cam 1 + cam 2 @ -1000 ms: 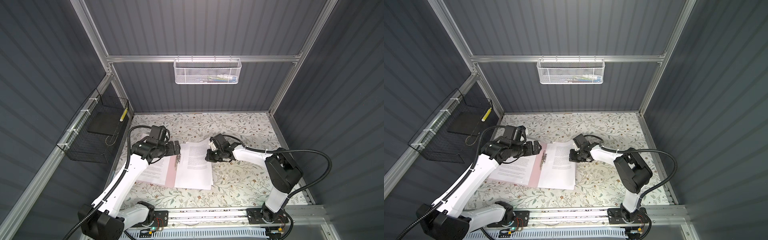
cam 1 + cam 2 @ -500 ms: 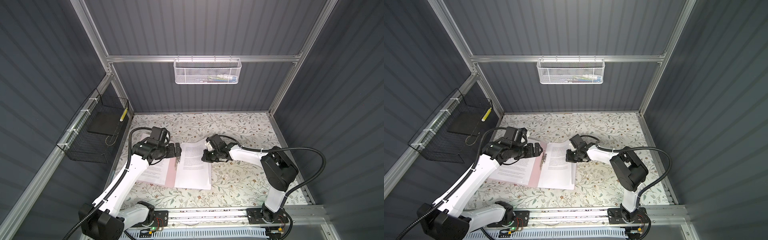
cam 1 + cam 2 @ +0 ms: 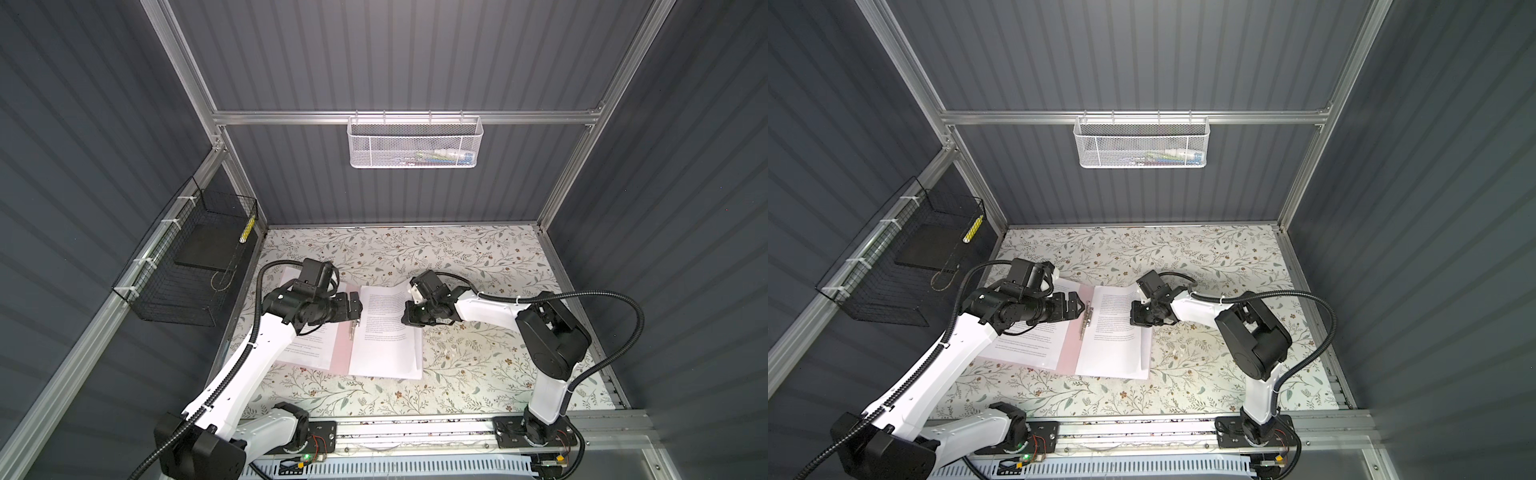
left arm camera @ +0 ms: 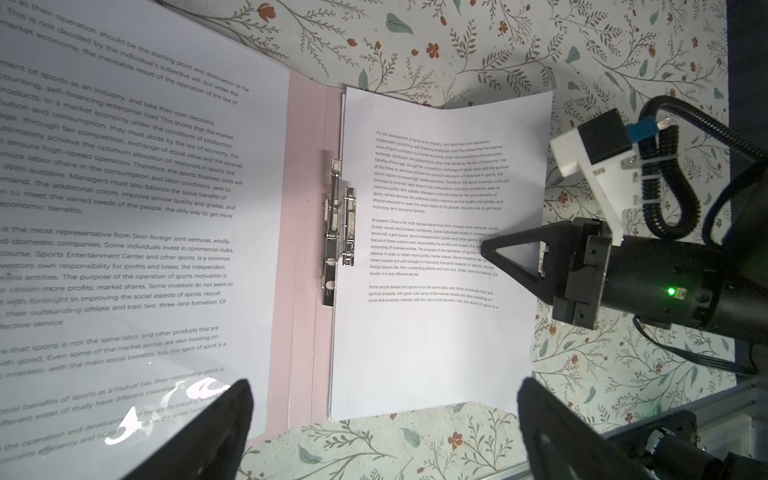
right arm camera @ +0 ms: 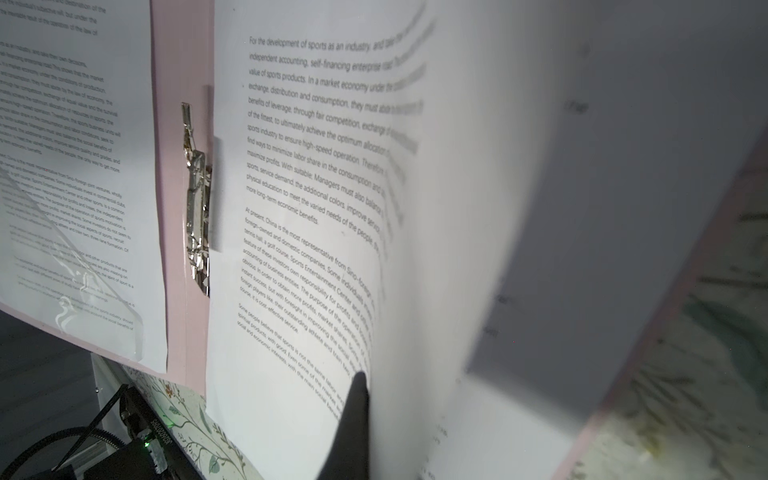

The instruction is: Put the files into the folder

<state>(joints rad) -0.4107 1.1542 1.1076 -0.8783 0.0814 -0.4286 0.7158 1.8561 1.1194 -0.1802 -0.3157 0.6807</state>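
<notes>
The folder (image 4: pixel 299 249) is pale pink, with a shiny silver clip (image 4: pixel 338 224) along its spine. The files (image 4: pixel 436 353) are white, printed with blocks of small black text. The surface (image 3: pixel 457 257) is cream, patterned with grey-green leafy sprigs and small rust-red flowers.

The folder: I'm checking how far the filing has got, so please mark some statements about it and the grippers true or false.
1. The folder lies open on the table. True.
2. The left gripper is shut on a sheet. False: its jaws stand wide open, holding nothing.
3. The right gripper is shut, its tip over the right-hand sheets. True.
4. The clip sits at the folder's outer edge. False: it is at the spine.
5. Only the right half carries paper. False: a left sheet lies there too.
</notes>
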